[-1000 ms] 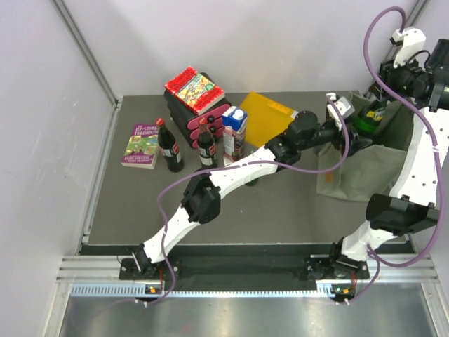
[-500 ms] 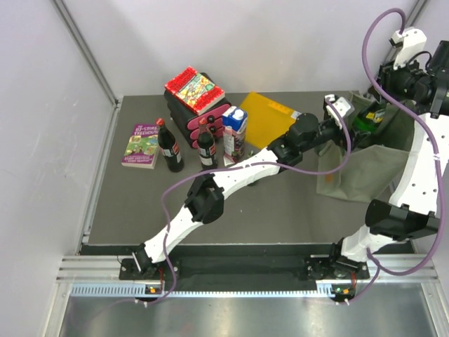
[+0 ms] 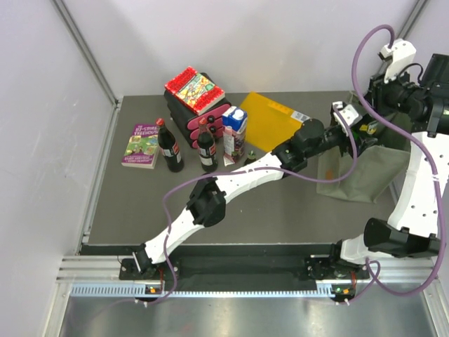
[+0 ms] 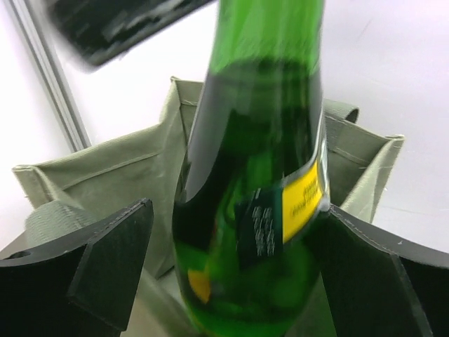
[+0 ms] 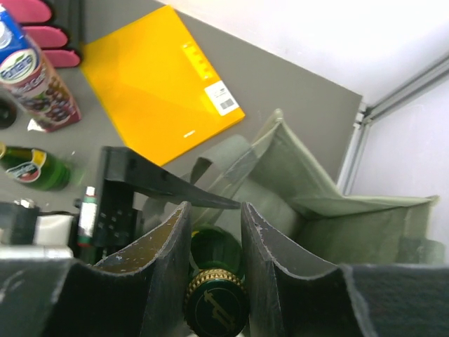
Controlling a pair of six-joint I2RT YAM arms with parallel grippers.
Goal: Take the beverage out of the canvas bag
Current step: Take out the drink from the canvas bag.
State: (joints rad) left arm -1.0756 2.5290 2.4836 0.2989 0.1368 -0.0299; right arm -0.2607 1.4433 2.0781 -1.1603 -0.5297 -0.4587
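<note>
The olive-green canvas bag (image 3: 356,174) stands at the table's far right, its mouth open; it also shows in the left wrist view (image 4: 119,175) and the right wrist view (image 5: 330,210). My right gripper (image 3: 379,105) (image 5: 214,210) is above the bag, shut on the neck of a green glass bottle (image 5: 214,305) just under its gold-rimmed cap. The bottle (image 4: 252,210) hangs upright, its yellow-labelled body raised to the bag's rim. My left gripper (image 3: 353,135) (image 4: 238,210) is open around the bottle's body; its right finger (image 4: 372,274) touches the glass and its left finger (image 4: 105,267) stands apart.
A flat yellow-orange folder (image 3: 270,119) lies left of the bag. Further left stand a carton (image 3: 235,132), two dark cola bottles (image 3: 205,146) (image 3: 170,147), a pink-and-black stack with a book on top (image 3: 196,98) and a purple book (image 3: 142,145). A small green bottle (image 5: 35,168) stands near the carton.
My right gripper has lifted the green bottle higher out of the bag. My left arm has barely moved, its open fingers now around the bottle's body.
</note>
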